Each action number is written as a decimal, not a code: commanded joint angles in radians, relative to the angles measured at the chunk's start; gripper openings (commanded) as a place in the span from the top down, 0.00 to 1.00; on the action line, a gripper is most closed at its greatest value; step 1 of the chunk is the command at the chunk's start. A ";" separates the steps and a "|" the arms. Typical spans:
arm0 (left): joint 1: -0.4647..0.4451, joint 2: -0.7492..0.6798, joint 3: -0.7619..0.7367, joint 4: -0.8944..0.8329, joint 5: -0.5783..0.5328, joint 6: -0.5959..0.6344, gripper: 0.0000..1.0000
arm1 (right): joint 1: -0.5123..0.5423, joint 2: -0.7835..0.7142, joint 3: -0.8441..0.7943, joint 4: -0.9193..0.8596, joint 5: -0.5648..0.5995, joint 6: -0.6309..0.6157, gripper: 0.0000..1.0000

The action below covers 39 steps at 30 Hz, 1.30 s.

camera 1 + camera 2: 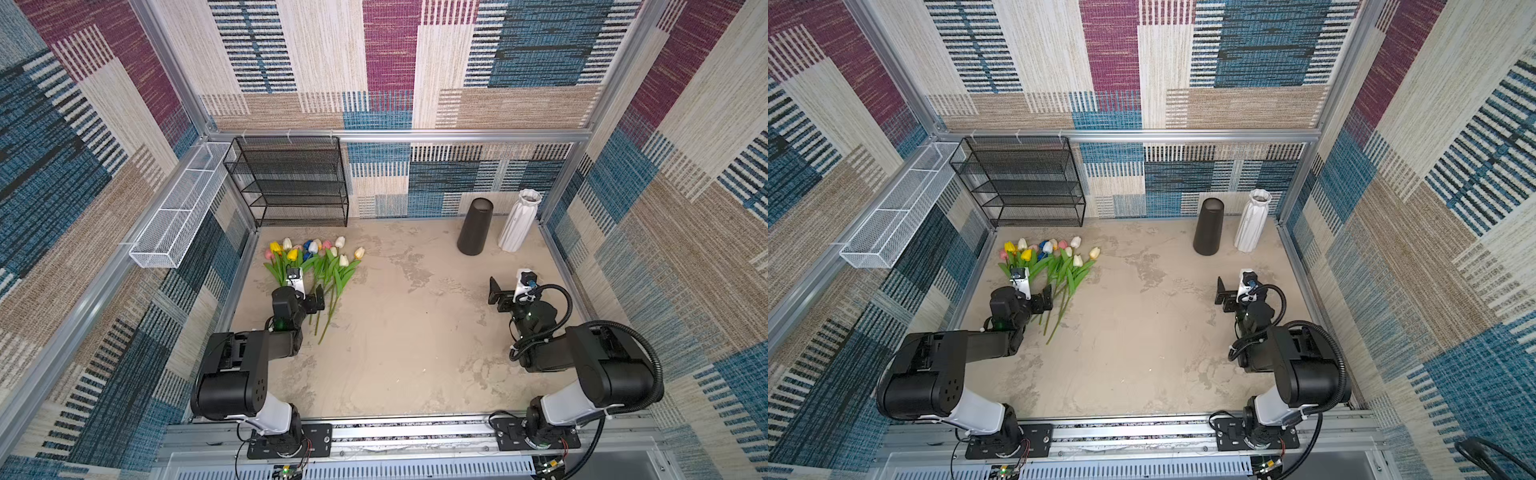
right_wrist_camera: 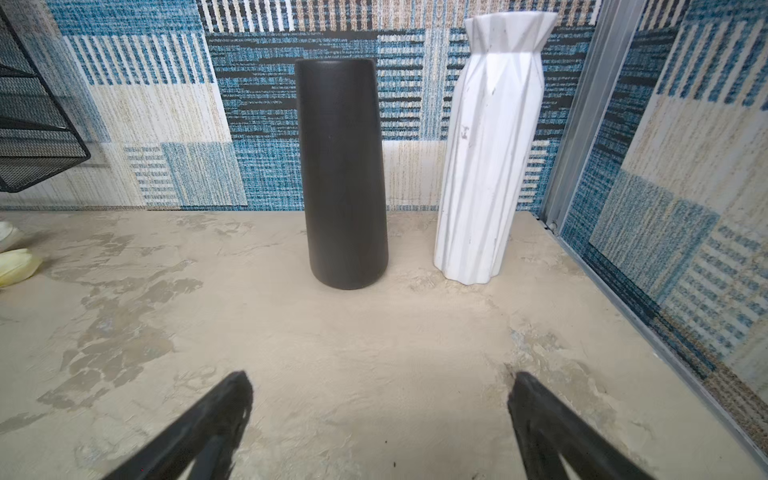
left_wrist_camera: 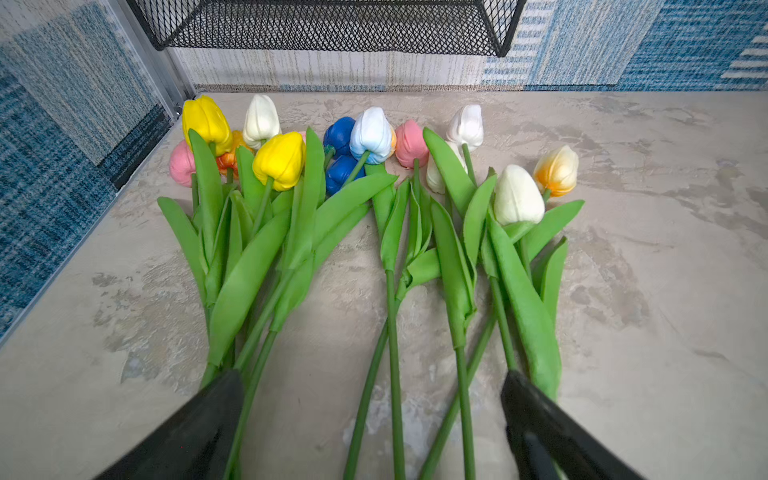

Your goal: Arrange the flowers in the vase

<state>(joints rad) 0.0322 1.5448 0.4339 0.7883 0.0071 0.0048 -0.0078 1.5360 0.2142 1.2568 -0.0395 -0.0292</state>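
- The flowers (image 3: 453,266) lie flat by the bench's (image 1: 415,332) far left corner.
- My left gripper (image 3: 372,376) is wide open over their stems (image 3: 392,332).
- My right gripper (image 2: 380,378) is open and empty.

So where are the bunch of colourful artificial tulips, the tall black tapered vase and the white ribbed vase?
bunch of colourful artificial tulips (image 3: 392,232): left wrist view, on a central green leaf.
tall black tapered vase (image 2: 343,174): right wrist view, mid-body.
white ribbed vase (image 2: 486,158): right wrist view, mid-body.

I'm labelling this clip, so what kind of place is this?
Probably a robot test cell, not a home: patterned walls in an aluminium frame enclose a tabletop, with the left arm and right arm bolted to a front rail.
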 commanded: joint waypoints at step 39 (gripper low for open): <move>-0.049 -0.272 0.111 -0.355 -0.053 -0.005 0.01 | -0.017 -0.253 0.109 -0.329 -0.015 0.030 0.02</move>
<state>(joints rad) 0.0025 1.3876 0.4976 0.6064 -0.0036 0.0101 -0.0269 1.3853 0.2962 1.0737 -0.0776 -0.0311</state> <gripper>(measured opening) 0.990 0.975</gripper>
